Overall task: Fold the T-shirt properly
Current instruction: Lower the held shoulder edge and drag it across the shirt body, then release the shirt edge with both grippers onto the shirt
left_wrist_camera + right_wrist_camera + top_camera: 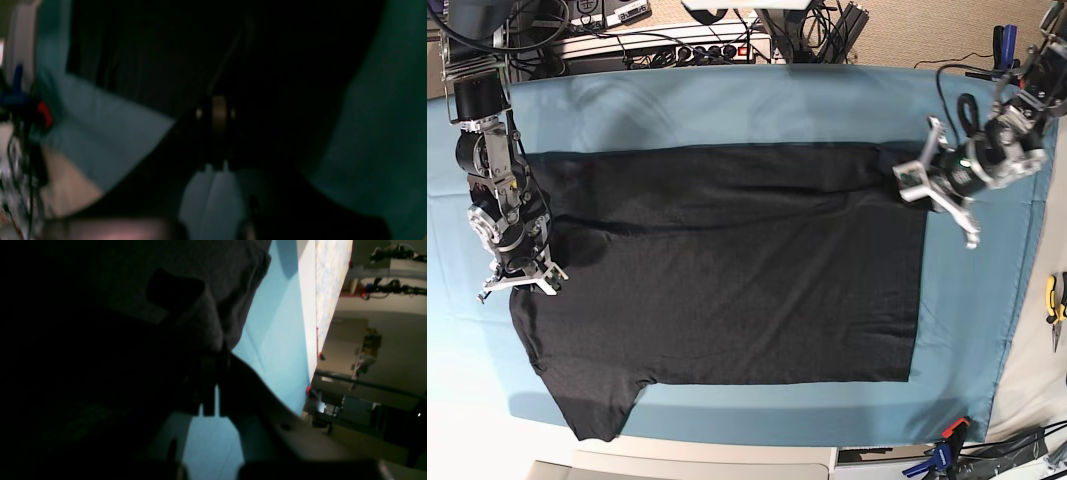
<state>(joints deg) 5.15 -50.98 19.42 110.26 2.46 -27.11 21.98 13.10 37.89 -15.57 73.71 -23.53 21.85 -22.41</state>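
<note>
T-shirt (727, 270) apparently in both closed grippers

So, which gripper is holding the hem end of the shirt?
The left gripper, at the T-shirt's straight edge; the right gripper grips the sleeve end.

Blurred, dark and cut-off parts

The left wrist view is blurred and mostly black: the shirt (267, 66) shows no weave there, and the left gripper (218, 133) is a dim shape. In the right wrist view the right gripper (213, 386) is in shadow, its tips lost in dark cloth. In the base view the table's near and left edges are cut off, and pliers (1055, 300) at the right edge are partly cropped.
</note>
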